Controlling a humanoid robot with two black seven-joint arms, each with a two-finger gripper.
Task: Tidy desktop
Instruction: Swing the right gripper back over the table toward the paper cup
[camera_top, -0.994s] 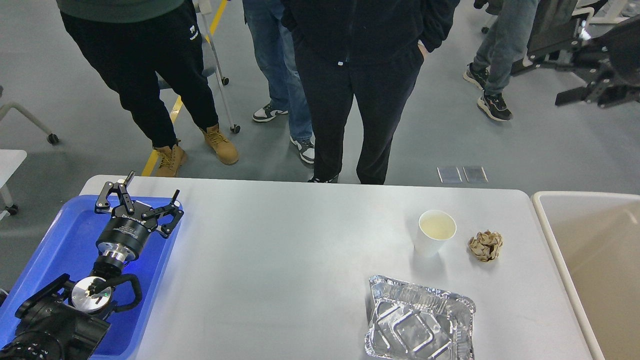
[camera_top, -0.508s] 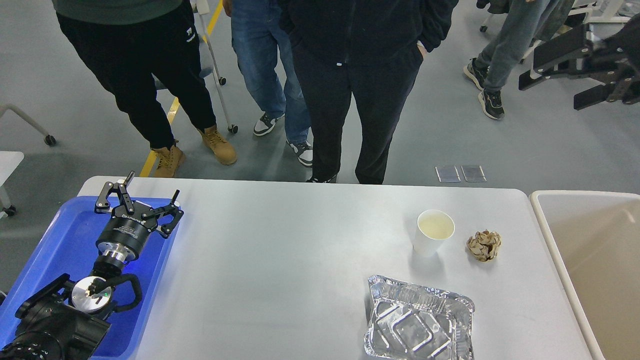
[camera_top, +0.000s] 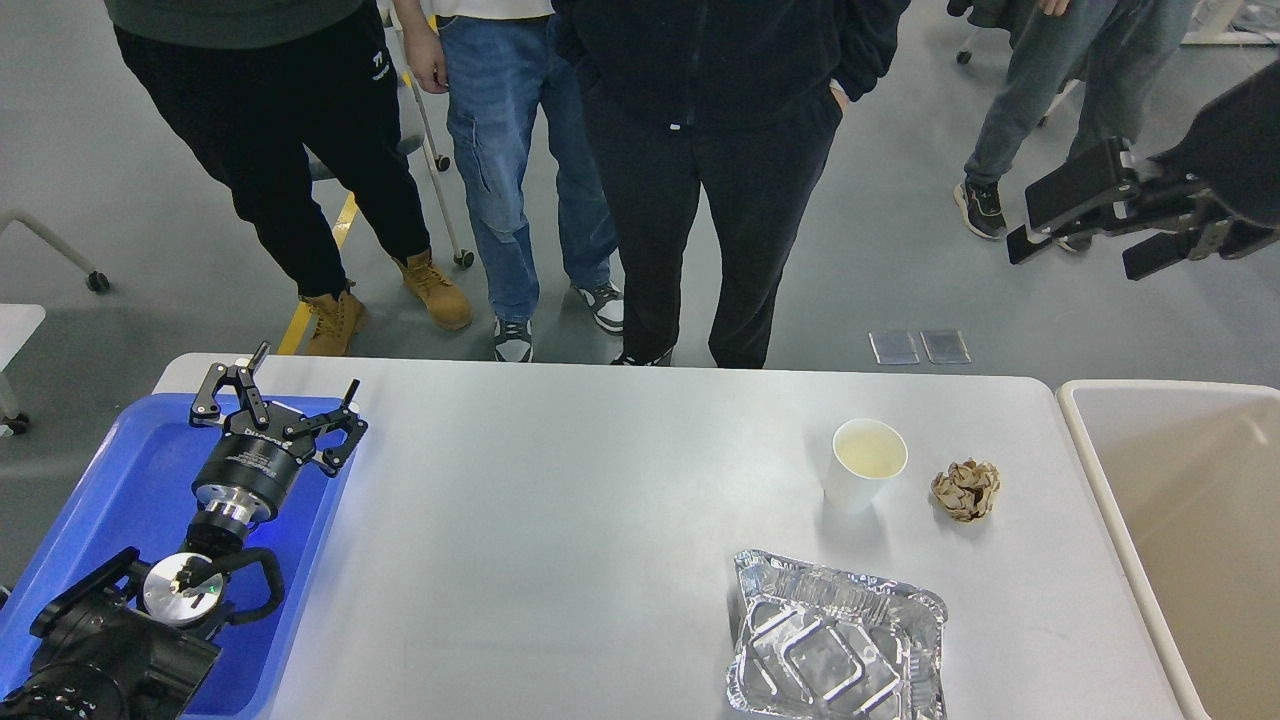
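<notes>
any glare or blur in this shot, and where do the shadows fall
Head view: sharp overall; bright specular glare on the crinkled foil tray; a soft sheen on the desktop; the paper cup casts a faint shadow toward the camera; the right gripper, upper right, looks slightly soft; the left gripper is crisp.

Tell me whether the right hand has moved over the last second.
Yes. The right hand has come down and leftward, from near the view's right edge toward the bin's far corner. It hangs over the floor, beyond the desktop.
</notes>
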